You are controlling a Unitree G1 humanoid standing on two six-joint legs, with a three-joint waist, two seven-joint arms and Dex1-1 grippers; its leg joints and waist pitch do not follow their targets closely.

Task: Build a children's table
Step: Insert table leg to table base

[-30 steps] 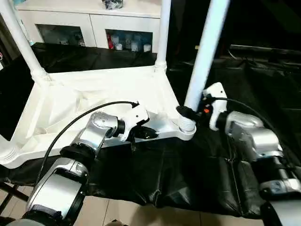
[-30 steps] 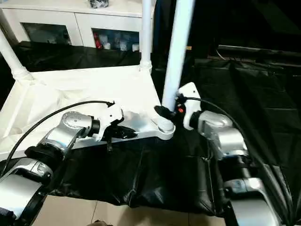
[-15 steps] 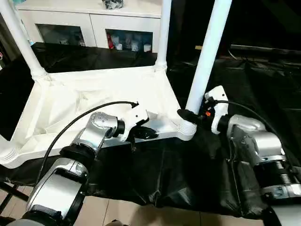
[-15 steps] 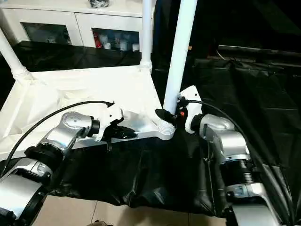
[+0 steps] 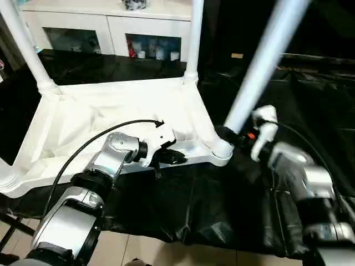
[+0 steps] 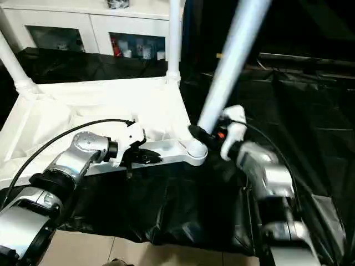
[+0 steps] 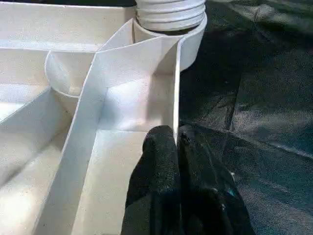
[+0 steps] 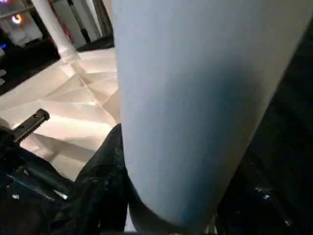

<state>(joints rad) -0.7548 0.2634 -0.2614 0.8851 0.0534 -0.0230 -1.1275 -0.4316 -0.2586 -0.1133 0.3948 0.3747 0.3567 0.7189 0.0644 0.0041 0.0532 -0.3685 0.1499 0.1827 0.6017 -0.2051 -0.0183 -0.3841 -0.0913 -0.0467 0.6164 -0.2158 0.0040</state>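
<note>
White plastic dominates the black-draped work surface (image 5: 183,205): the children's table (image 5: 111,122) lies upside down, its ribbed underside facing up so the corner sockets can take legs from above. The left gripper (image 5: 169,157) has its jaws pressed together on the thin near rim of the top, pinching that wall, as the left wrist view shows with a black finger on each side of it; this grip looks meant to steady the top while the other arm works. The right gripper (image 5: 232,134) holds the fourth leg (image 5: 260,66) close to its base, jaws part-spread around the round shaft and closed on it, just above the near right corner socket (image 5: 221,149). That leg leans away to the right rather than standing upright, so I judge it is being worked into or turned in its socket and is not yet seated square. Counting legs: one stands at the far left corner (image 5: 22,44), one at the far right corner (image 5: 193,39), one collar shows at the near left corner (image 5: 8,180), and the tilted one makes four. One tabletop, two grippers, and one white cabinet (image 5: 105,25) with glass doors behind.
</note>
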